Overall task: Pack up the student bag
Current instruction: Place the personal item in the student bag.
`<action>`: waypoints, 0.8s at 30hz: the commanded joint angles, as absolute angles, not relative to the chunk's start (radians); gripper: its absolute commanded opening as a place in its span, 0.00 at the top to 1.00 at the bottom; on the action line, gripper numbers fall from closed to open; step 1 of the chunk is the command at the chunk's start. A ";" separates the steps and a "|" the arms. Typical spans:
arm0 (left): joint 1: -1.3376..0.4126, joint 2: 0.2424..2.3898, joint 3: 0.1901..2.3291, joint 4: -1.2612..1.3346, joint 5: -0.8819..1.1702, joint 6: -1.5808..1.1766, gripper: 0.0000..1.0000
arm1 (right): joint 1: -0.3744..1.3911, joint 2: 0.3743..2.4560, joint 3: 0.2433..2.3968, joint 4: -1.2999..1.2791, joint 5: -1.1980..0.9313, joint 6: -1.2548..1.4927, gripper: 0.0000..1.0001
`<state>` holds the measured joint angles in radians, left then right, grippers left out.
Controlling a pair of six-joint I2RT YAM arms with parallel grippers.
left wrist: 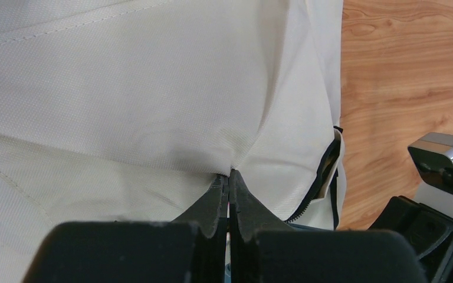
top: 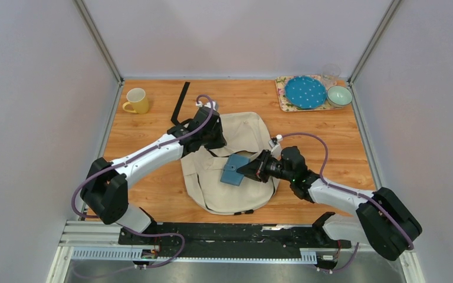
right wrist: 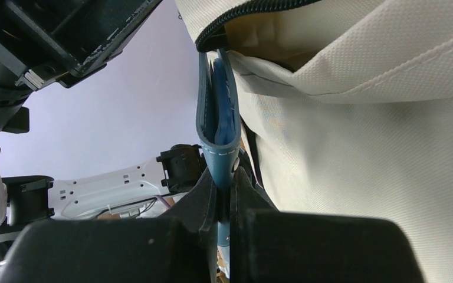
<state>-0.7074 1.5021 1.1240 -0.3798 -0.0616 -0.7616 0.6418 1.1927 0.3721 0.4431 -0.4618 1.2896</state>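
Nearest the right wrist lens, the right gripper [right wrist: 225,180] is clamped on the lower edge of a blue wallet [right wrist: 217,112]. It holds the wallet on edge, so the slim profile points to 12 o'clock, toward the zipper opening [right wrist: 212,26] of the student bag [right wrist: 360,147]. That narrow-side-first hold looks chosen to let the wallet slide into the slot rather than catch on the lip. The wallet's top edge sits right at the mouth; whether it is already inside, I cannot tell.

The left gripper [left wrist: 230,177] is pinched tight on a fold of the bag's cream fabric, which puckers into the fingertips. It seems to be lifting the cloth to hold the mouth agape for the other arm.

From above, the bag lies flat at the centre of the wooden table [top: 153,194], with the left gripper at its 10 o'clock and the right at its 3 o'clock. A yellow mug [top: 137,101] stands at 10 o'clock on the table and a tray [top: 281,97] of dishes at 1 o'clock, both well apart from the packing.
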 commanded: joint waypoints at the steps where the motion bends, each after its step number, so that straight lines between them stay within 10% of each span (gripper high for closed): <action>1: -0.696 1.447 1.131 -0.299 -0.040 -0.778 1.00 | 0.649 1.195 0.380 0.554 -0.491 1.319 1.00; 24: -0.657 1.393 1.092 -0.270 0.021 -0.773 1.00 | 0.646 1.193 0.368 0.518 -0.471 1.302 1.00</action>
